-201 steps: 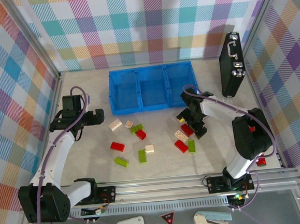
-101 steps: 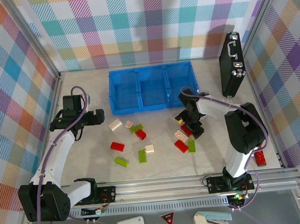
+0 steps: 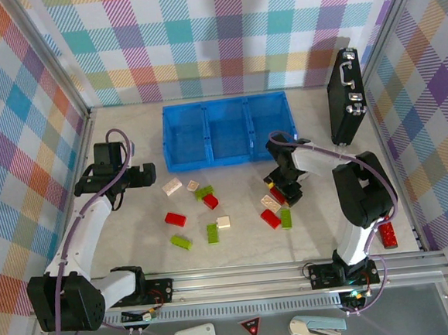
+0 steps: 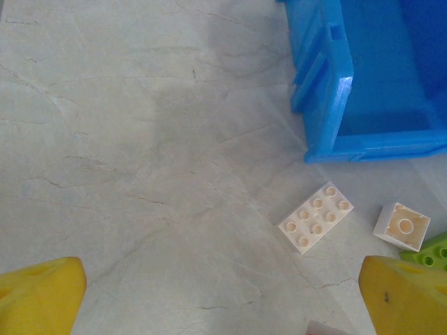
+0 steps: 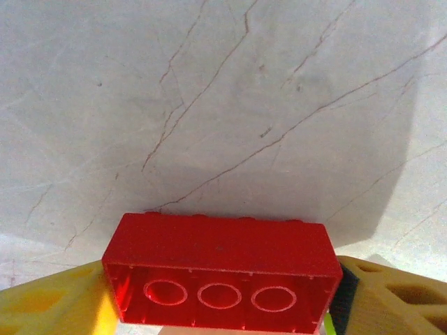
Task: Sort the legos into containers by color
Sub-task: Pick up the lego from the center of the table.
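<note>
Seen from above, a pale marbled surface has plaid walls on three sides. A blue bin [image 3: 225,102] with three side-by-side compartments sits at the middle of the far edge. Loose legos [image 3: 213,233] in red, lime green and cream are scattered across the middle of the surface, between the bin and the near edge. A black briefcase [image 3: 346,97] stands upright near the far right corner.

The right gripper [image 3: 282,190] is low over the right end of the scatter, a little nearer than the bin's right compartment. In the right wrist view, a red brick [image 5: 220,255] spans the gap between the yellow fingers [image 5: 42,303]. Its hollow underside, with three rings, faces the camera. The jaws are closing on both short ends of the brick, which lies against the surface.

The left gripper [image 3: 145,174] hovers beside the bin's near left corner, toward the left edge. Its jaws are wide apart, with nothing between them. Its wrist view looks down on bare surface and the bin's corner. Just nearer than that corner lies a cream eight-stud brick [image 4: 316,217]. A small cream brick [image 4: 401,226] sits beside it, touching a lime green brick [image 4: 433,251] at the frame's edge.
</note>
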Action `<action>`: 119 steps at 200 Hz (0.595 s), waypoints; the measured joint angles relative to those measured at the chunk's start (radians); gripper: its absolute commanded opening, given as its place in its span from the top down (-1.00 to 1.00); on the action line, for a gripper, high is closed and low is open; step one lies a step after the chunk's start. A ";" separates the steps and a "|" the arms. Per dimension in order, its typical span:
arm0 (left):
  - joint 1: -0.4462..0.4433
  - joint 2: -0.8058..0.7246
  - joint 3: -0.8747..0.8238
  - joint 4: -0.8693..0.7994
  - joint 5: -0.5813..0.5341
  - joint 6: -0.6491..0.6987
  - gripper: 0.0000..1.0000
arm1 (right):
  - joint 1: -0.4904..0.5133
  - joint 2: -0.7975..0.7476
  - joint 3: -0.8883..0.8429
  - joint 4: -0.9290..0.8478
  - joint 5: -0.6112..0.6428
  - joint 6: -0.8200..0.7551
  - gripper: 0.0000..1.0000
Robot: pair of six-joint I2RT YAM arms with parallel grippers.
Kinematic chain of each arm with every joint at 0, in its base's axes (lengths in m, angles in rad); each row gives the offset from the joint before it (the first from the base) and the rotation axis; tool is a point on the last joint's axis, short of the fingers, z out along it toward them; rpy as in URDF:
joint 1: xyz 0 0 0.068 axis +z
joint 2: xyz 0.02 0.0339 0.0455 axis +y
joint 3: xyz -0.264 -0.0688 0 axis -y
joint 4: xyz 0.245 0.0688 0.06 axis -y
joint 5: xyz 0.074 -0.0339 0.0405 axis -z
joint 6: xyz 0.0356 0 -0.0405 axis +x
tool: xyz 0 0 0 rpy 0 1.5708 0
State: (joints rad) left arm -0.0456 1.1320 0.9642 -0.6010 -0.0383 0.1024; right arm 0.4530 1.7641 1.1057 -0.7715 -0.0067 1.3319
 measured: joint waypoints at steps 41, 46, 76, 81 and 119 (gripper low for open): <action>0.000 0.000 0.000 0.000 0.000 0.000 -0.99 | 0.000 -0.014 0.000 -0.003 0.008 -0.001 -0.37; 0.000 0.000 0.000 0.000 0.000 0.000 -0.99 | 0.000 -0.019 0.000 -0.005 0.010 -0.002 -0.38; 0.000 0.000 0.000 0.000 0.000 0.000 -0.99 | 0.000 -0.052 0.000 -0.019 0.028 -0.033 -0.28; 0.000 0.000 0.000 0.000 0.000 0.000 -1.00 | 0.000 -0.056 0.000 -0.020 0.032 -0.050 -0.27; 0.000 0.000 0.000 0.000 0.000 0.000 -1.00 | 0.000 -0.072 0.000 -0.032 0.068 -0.236 -0.26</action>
State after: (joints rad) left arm -0.0452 1.1320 0.9642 -0.6006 -0.0383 0.1024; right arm 0.4530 1.6924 1.1057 -0.8036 0.0608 1.0958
